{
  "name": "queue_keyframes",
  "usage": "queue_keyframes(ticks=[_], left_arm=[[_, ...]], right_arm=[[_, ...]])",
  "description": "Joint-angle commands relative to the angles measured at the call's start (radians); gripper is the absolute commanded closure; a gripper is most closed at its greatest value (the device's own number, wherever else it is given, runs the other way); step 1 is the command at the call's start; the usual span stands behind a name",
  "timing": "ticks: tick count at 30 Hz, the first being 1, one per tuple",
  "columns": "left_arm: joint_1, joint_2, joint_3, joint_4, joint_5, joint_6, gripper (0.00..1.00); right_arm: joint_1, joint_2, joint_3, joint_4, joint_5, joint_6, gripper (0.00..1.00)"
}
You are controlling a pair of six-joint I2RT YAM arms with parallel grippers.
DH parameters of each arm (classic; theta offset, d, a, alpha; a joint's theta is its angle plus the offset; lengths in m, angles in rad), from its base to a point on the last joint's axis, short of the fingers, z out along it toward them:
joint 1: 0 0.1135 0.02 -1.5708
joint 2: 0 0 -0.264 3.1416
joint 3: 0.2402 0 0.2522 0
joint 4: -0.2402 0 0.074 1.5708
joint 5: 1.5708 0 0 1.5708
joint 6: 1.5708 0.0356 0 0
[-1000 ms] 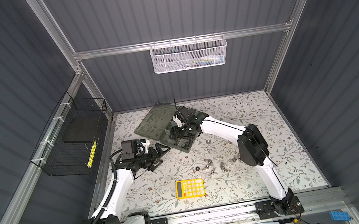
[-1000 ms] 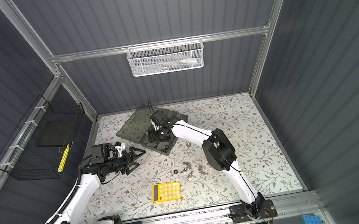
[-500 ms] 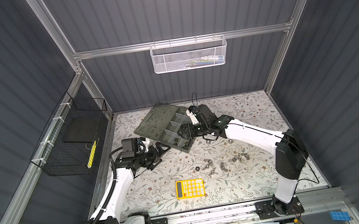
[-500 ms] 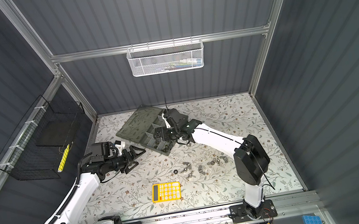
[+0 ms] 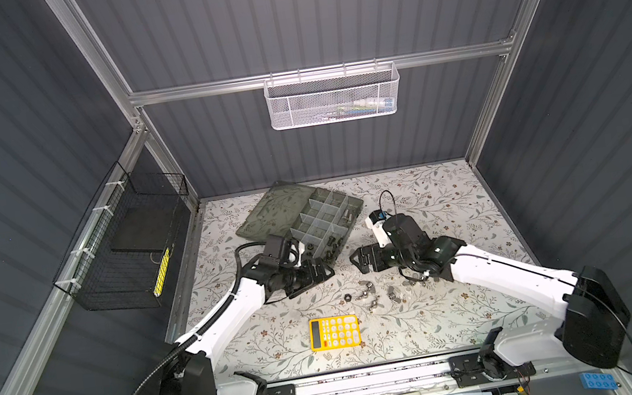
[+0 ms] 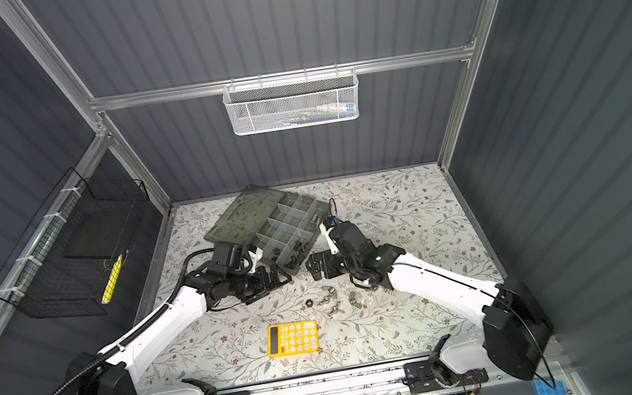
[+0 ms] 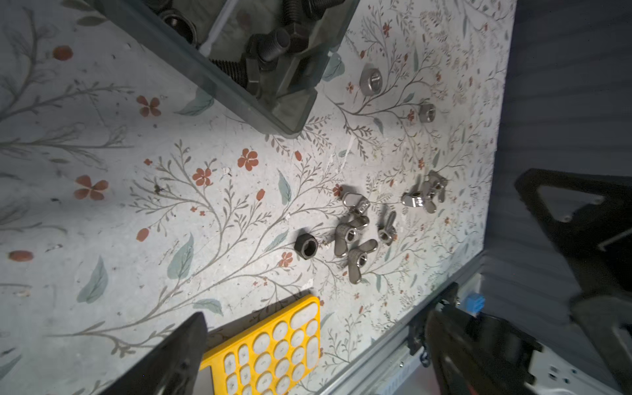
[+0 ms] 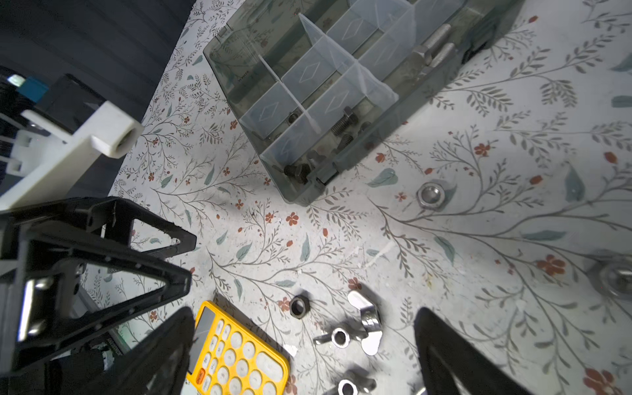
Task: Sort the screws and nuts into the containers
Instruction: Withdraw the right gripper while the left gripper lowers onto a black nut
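While left claw (image 5: 317,278) and right claw (image 5: 357,263) hang spread and empty, loose nuts (image 5: 364,294) sit on your table (image 5: 433,207).
Top views: claws face each other near the box (image 8: 393,136) corner, nuts between them and the calculator (image 5: 334,332). Left wrist view separates wing nuts (image 7: 345,236) from one black nut (image 7: 306,244) and shows black screws (image 7: 273,44) in the corner compartment; right wrist view adds silver screws (image 8: 434,44) further along that wall.

Both top views: high above table (image 5: 432,199) front edge, looking down, far. Wrist views: close over table, sharing box (image 7: 273,113) corner, calculator (image 8: 239,359).
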Motion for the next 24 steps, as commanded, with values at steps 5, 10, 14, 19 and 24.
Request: queue_keyframes(ticks=[5,10,14,19,24], left_arm=[[-0.183,0.118,0.045,-0.02,-0.217,0.047,0.07],[-0.273,0.218,0.069,0.013,-0.289,0.042,0.15],[-0.316,0.288,0.1,0.014,-0.347,0.05,0.21],[-0.338,0.341,0.124,0.017,-0.398,0.064,0.29],[-0.352,0.396,0.156,0.012,-0.43,0.09,0.4]], right_arm=[[-0.011,-0.145,-0.124,-0.001,0.051,0.0,0.01],[-0.021,-0.223,-0.184,-0.001,0.056,0.017,0.01],[-0.031,-0.253,-0.208,-0.001,0.052,0.027,0.01],[-0.04,-0.267,-0.221,0.001,0.046,0.028,0.01],[-0.048,-0.266,-0.23,0.01,0.042,0.03,0.01]])
